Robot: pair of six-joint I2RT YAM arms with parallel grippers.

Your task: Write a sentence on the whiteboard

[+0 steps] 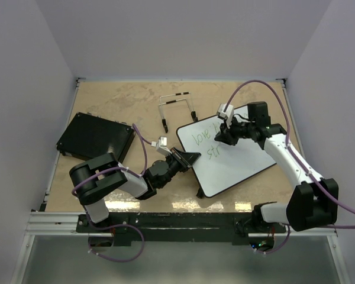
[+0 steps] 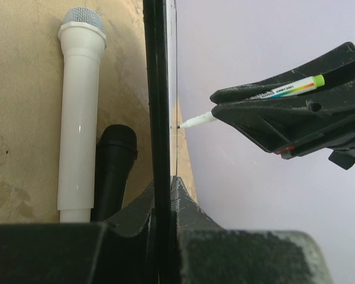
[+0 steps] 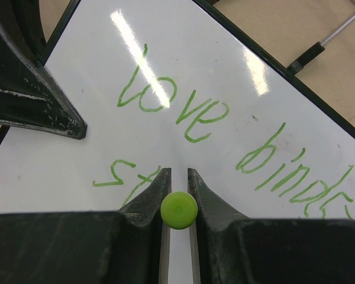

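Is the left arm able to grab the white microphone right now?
Probably not. The left gripper is shut on the edge of the whiteboard, and the white microphone lies on the table at the board's back side. It would have to let go first.

The whiteboard was smooth and glossy, carrying bright glare streaks, within a thin, duller black frame. The table looked like pale, mottled wood board, matt and slightly rough. The black pad was textured. The white microphone was glossy plastic with a fine mesh head; the black microphone was matt. The fingers of the right gripper were matt black plastic, scuffed grey; the marker showed a smooth green plastic end.
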